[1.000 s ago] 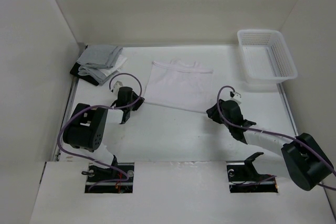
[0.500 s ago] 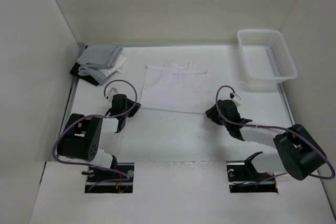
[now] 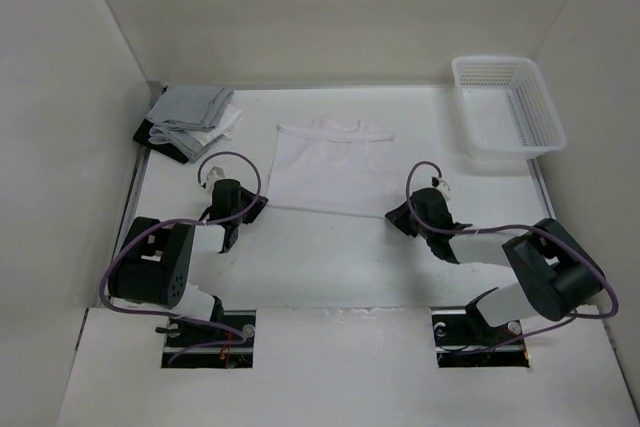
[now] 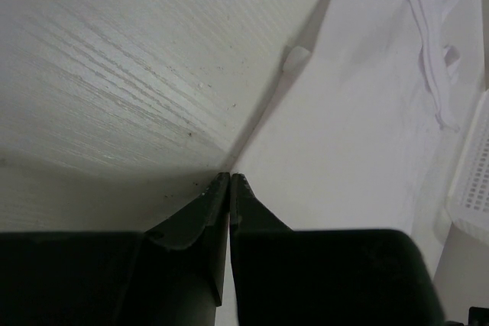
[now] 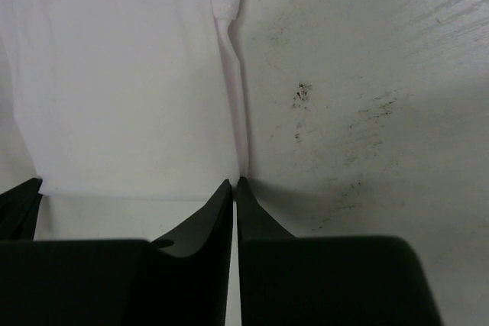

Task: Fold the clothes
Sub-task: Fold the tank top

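Note:
The clothes, a white T-shirt [image 3: 330, 167], lie spread flat in the middle of the table with the neck toward the far wall. My left gripper [image 3: 257, 206] sits at the shirt's near left corner. In the left wrist view its jaws [image 4: 230, 175] are pressed together right where the fabric [image 4: 367, 112] comes to a point. My right gripper [image 3: 396, 215] is at the near right corner. Its jaws [image 5: 235, 181] are closed on the shirt's side edge, with the cloth [image 5: 122, 74] stretching away to the left.
A white plastic basket [image 3: 508, 107] stands at the back right and shows at the edge of the left wrist view [image 4: 474, 173]. A stack of grey and white cloths [image 3: 190, 112] over a black item lies at the back left.
The left gripper drew back to the left and the shirt settled flat, shifted left. The right gripper went from open to shut at the shirt's near right corner.

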{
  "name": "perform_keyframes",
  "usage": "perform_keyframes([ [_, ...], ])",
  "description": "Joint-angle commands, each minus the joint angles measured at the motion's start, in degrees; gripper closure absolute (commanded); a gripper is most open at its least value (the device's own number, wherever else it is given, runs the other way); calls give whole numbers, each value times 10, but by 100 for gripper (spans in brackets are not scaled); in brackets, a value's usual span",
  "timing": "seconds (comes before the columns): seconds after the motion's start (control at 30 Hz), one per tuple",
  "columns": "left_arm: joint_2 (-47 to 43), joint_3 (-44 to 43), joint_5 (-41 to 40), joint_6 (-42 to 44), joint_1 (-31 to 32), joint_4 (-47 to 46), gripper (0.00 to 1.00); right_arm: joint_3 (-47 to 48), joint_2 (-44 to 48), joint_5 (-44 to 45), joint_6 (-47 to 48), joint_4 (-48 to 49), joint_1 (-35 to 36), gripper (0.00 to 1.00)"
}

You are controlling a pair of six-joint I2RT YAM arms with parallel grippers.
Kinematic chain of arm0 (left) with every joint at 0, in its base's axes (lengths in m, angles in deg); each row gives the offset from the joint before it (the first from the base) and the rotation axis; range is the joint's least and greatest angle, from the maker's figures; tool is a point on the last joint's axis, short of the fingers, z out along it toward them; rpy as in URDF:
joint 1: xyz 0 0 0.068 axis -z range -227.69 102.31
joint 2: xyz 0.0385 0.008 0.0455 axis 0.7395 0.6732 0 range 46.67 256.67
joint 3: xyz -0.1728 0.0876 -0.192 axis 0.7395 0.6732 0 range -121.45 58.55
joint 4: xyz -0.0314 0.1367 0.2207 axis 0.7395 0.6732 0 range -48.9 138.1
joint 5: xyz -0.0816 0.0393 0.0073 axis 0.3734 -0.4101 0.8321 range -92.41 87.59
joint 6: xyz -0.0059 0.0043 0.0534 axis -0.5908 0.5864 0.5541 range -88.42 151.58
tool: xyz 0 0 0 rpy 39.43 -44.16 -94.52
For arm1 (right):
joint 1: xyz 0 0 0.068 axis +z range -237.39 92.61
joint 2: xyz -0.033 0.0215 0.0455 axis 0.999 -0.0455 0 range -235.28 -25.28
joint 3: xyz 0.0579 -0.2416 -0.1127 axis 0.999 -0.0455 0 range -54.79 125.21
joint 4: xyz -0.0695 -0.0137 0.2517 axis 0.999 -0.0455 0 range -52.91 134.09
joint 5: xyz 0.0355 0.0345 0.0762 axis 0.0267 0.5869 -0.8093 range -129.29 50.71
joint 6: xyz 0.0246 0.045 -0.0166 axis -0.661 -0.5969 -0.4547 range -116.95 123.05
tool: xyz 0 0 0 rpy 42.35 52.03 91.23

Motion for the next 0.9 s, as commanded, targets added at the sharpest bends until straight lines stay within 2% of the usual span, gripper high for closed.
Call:
perform_keyframes([
  [0.0,-23,11,8,16,-4,27,100,-4,10,-5,-5,13,-4,96],
  [0.07,-72,11,15,17,-5,43,100,-7,57,23,10,-6,0,98],
  [0.17,-190,5,10,27,-1,121,100,0,172,65,42,-103,29,99],
  [0.33,-492,-59,-13,63,14,364,100,64,443,155,80,-381,126,99],
  [0.4,-584,-110,-27,76,22,464,100,108,520,197,82,-486,173,99],
  [0.47,-640,-163,-35,85,31,534,100,166,570,247,76,-579,235,99],
  [0.6,-671,-232,-32,79,43,592,100,263,585,323,51,-678,361,99],
  [0.67,-668,-234,-29,77,45,596,100,290,566,352,55,-688,412,98],
  [0.73,-652,-215,-31,76,45,589,100,295,538,372,69,-677,435,97],
  [0.8,-627,-194,-35,81,45,568,100,288,504,358,112,-637,390,97],
  [0.87,-585,-165,-32,84,37,525,100,267,473,296,155,-575,305,97],
])
